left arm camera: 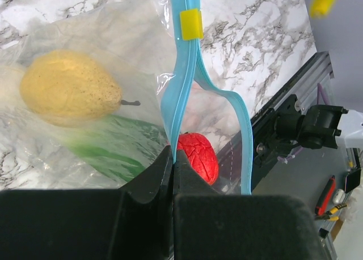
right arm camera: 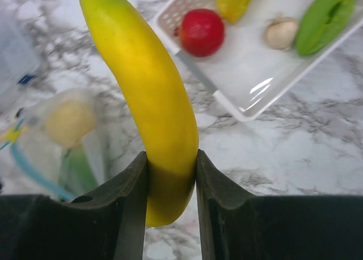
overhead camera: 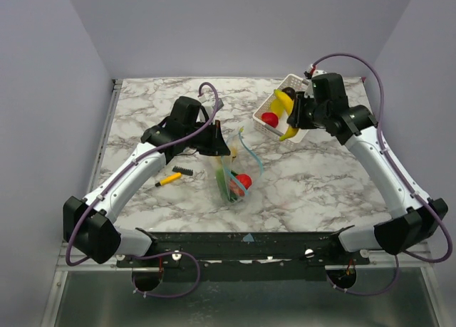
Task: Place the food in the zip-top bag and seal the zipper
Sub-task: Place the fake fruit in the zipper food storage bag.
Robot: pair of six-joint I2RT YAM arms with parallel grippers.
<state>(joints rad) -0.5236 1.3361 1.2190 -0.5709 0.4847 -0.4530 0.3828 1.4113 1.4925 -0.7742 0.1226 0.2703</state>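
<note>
The right claw [right arm camera: 170, 161] is closed on the banana [right arm camera: 142, 73] near one end and holds it far right of the bag [overhead camera: 231, 181], over the rim of the basket [right arm camera: 238, 110]. I think the long banana may turn in the jaws, or hit the zipper [left arm camera: 178, 96] and push the floppy bag away, because the mouth is only a narrow loop. The left claw [left arm camera: 173, 158] is closed on one lip of the zipper and holds it up; if the strip slips out, the mouth can fall shut. Inside the bag lie a pear [left arm camera: 68, 87], a red fruit [left arm camera: 198, 158] and a green piece [left arm camera: 108, 152]. A tool [overhead camera: 169, 178] lies just left of the bag. More food [right arm camera: 201, 30] lies in the basket.
</note>
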